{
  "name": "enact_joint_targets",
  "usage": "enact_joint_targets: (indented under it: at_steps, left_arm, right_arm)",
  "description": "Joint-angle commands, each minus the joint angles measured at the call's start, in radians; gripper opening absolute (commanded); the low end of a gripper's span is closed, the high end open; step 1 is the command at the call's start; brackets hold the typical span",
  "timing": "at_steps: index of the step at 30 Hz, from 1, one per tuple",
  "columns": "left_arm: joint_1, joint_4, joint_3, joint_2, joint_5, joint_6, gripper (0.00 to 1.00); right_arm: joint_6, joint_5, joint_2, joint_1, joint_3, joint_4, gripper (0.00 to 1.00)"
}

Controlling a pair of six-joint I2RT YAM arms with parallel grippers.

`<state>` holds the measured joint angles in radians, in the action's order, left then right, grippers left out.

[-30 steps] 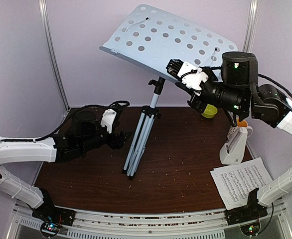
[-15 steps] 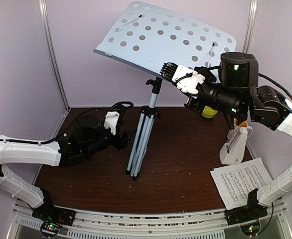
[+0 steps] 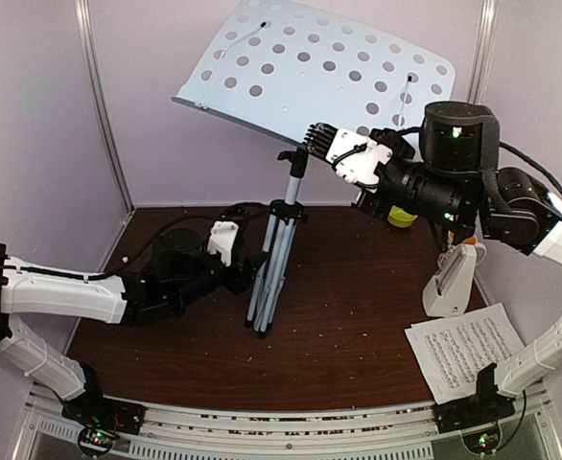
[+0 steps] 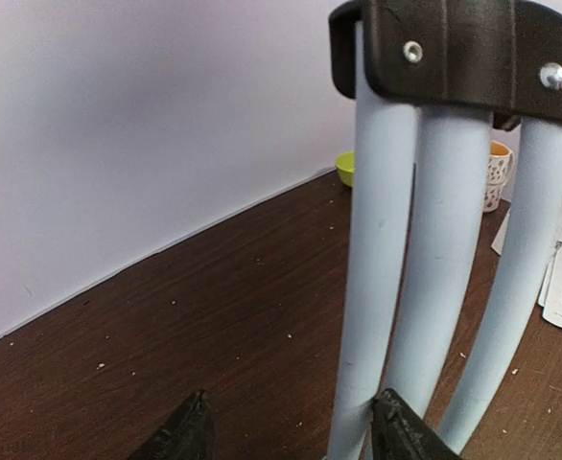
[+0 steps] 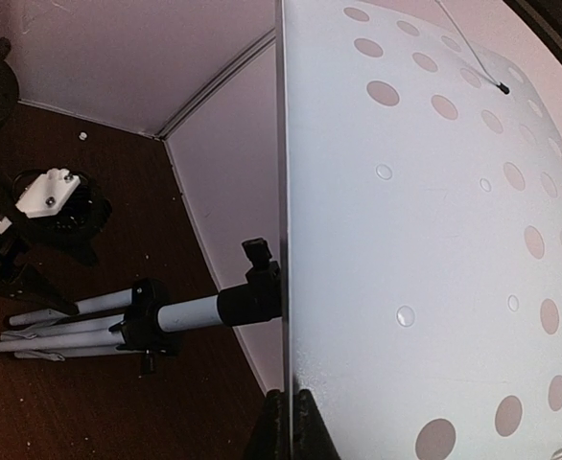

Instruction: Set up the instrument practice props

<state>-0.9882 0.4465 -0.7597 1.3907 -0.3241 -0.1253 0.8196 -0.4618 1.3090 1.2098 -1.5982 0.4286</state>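
The right gripper (image 3: 316, 136) was pinched shut on the bottom edge of the desk (image 3: 310, 67) of the music stand (image 3: 279, 240), which stood mid-table, and the left gripper (image 4: 291, 436) gaped wide and empty by its bunched legs (image 4: 439, 287), so I thought it should grab one leg softly and pull slowly

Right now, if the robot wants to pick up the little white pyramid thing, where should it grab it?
Probably around the lower half of the metronome, coming straight down from above with the fingers on two opposite slanted faces. It stands upright and narrows toward the top, so a pinch near the tip could slip off. The mug sits close behind it, so coming in from the back looks crowded.
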Motion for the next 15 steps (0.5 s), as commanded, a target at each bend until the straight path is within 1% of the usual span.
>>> enact_joint_targets:
  at_steps: [1,5,11,15]
  left_arm:
    - [0.0,-0.01,-0.068,0.028,-0.072,0.004,0.56]
    - [0.0,-0.058,-0.121,0.067,-0.097,0.019,0.54]
    - [-0.006,-0.088,-0.179,0.105,-0.117,0.066,0.48]
    - [-0.007,-0.087,-0.205,0.125,-0.118,0.066,0.46]
  right_arm:
    - [0.021,-0.05,-0.059,0.016,-0.097,-0.378,0.0]
    - [0.017,-0.045,-0.054,0.02,-0.097,-0.379,0.0]
    - [0.027,-0.046,-0.044,0.03,-0.108,-0.382,0.0]
    - [0.027,-0.043,-0.038,0.034,-0.12,-0.381,0.0]
